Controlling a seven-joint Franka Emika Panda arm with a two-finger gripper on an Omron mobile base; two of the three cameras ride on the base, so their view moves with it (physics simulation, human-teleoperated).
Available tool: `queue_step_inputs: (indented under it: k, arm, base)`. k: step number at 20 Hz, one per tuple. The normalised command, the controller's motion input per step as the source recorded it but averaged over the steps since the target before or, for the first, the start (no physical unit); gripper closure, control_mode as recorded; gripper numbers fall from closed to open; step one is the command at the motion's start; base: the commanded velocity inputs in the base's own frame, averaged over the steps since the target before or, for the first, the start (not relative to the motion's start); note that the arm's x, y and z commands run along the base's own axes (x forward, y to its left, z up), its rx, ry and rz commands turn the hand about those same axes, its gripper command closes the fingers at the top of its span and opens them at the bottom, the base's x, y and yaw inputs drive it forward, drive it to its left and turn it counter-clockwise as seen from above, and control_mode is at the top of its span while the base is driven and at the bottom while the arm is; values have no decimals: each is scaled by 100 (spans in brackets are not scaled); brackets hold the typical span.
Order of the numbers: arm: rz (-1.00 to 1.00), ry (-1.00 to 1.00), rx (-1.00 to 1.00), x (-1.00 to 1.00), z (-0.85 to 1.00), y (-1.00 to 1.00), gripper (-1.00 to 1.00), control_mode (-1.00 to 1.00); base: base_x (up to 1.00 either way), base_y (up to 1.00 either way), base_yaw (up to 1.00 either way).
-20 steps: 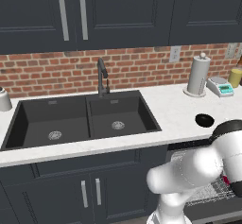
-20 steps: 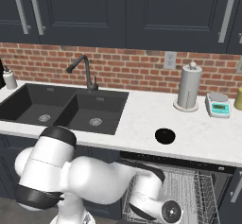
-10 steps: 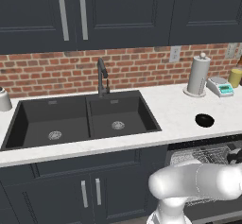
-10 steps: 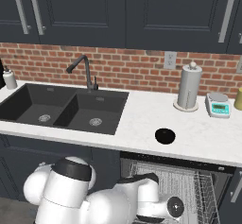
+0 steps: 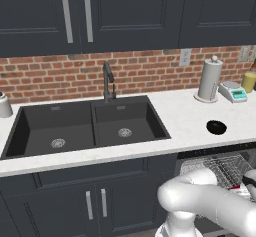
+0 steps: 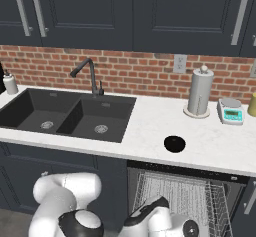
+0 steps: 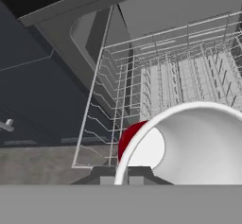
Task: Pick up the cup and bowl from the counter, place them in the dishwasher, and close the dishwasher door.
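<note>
Left base view: bowl (image 5: 216, 127), glossy black and shallow, sits on the white counter (image 5: 185, 121), well above and behind the low-working hand. Paper towel roll (image 5: 209, 80) and small scale (image 5: 233, 91) stand by the brick wall; black double sink (image 5: 85, 126) lies to the left. Dishwasher (image 5: 220, 167) rack is pulled out beneath the counter edge, with a patch of red showing beside the arm at the right border.

Right base view: same bowl (image 6: 174, 143) alone on the counter (image 6: 150, 126), directly above the open dishwasher (image 6: 182, 196). Silver wire rack extends forward; arm reaches down in front of it. Dark cabinets run above and below.

Hand view: cup (image 7: 184, 145) sits right at the jaws, whitish rim and pale interior very close to the lens, red wall visible at its left. Gripper (image 7: 122, 176) fingers are drawn narrow, clamped on the cup rim. Beyond the jaws, wire rack and grey tub interior; dark door panel (image 7: 42, 100) off to the left.
</note>
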Motion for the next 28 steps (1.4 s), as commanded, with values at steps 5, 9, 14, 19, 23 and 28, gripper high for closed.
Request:
queue_step_inputs:
  k: [5, 9, 14, 19, 23, 28]
  arm:
    - [8, 0, 0, 10, -30, 0, 100, -100]
    - [1, 0, 0, 19, -14, 8, 100, -100]
    - [0, 0, 0, 22, -18, 14, 100, -100]
    - [0, 0, -1, 30, -29, 13, 100, -100]
    - [0, 0, 0, 40, -29, 2, 100, -100]
    - [0, 0, 0, 40, -27, 0, 100, -100]
  base:
    - [0, 0, 0]
    - [0, 0, 0]
    - [0, 0, 0]
    - [0, 0, 0]
    - [0, 0, 0]
    - [0, 0, 0]
